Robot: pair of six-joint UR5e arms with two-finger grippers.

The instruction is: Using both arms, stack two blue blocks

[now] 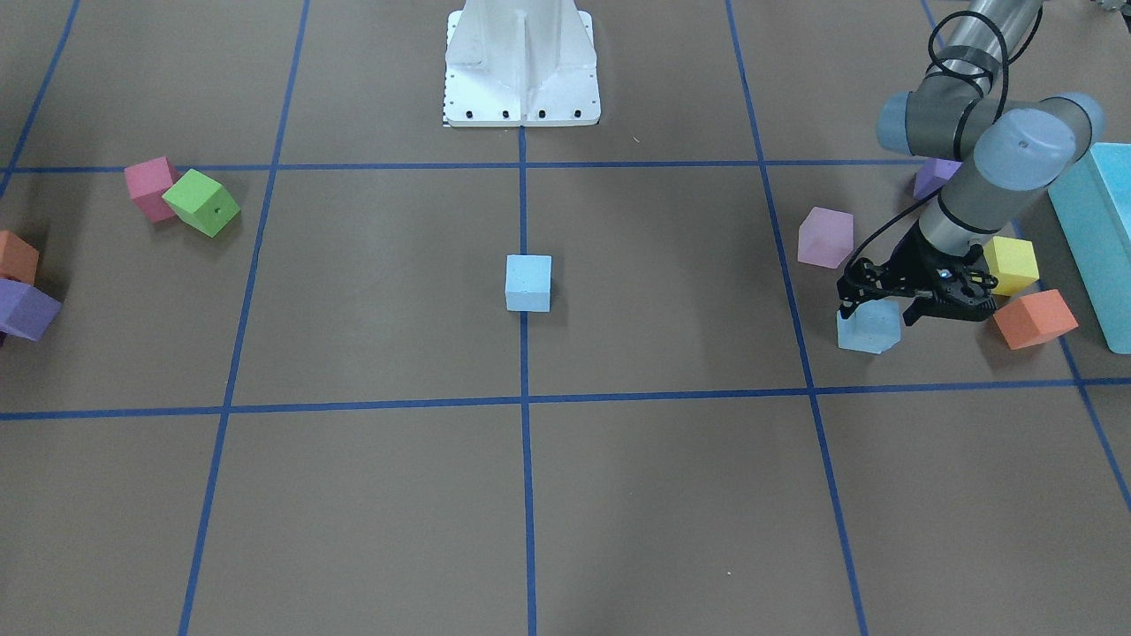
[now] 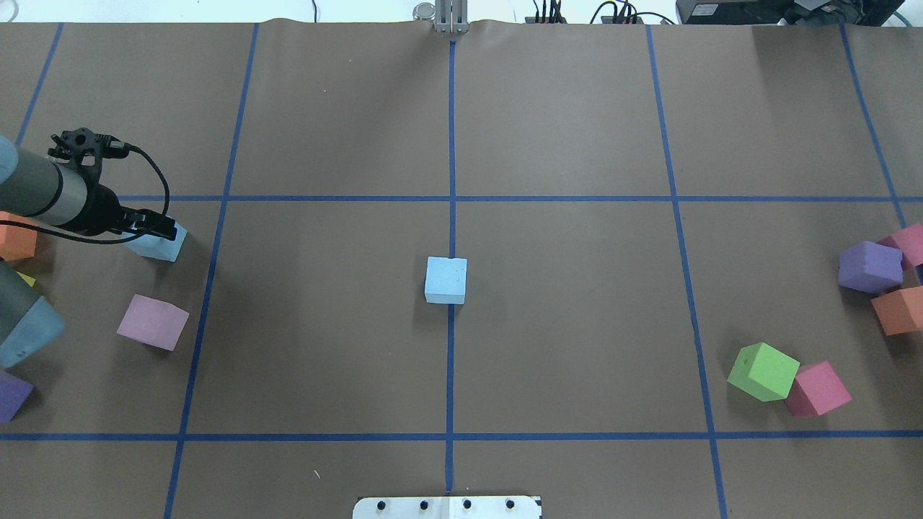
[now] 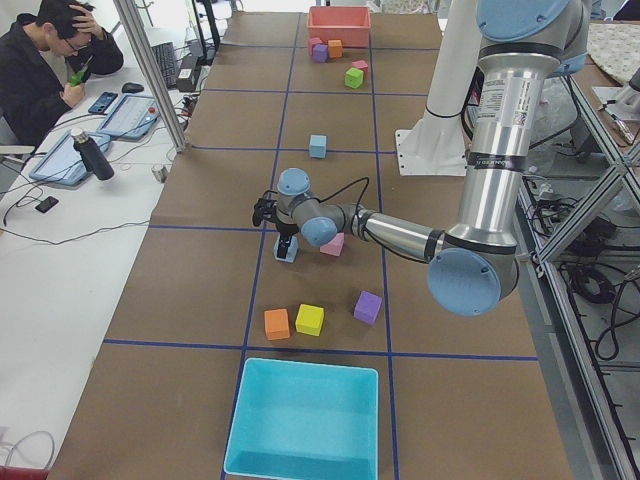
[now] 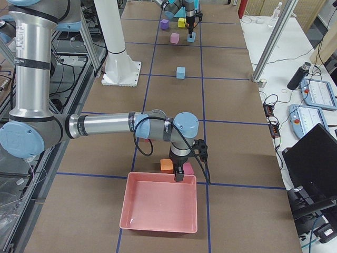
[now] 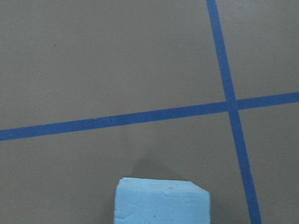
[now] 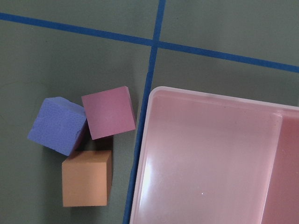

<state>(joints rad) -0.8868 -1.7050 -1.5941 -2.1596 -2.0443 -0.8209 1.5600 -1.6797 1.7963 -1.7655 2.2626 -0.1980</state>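
L gripper (image 1: pixel 881 311) is low over one blue block (image 1: pixel 869 334), fingers apart, one each side of the block's top. Block sits on table (image 1: pixel 671 503) right under the claw. 2nd blue block (image 1: pixel 528 283) is well apart from that claw, toward table centre. R gripper (image 4: pixel 179 176) hangs at rim of pink bin (image 4: pixel 158 227), magenta cube (image 6: pixel 108 113) just beside it. Can't tell if R fingers are apart or together.

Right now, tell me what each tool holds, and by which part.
Left tool straddles the upper sides of a blue block; whether it is clamped cannot be told. Right tool: nothing.
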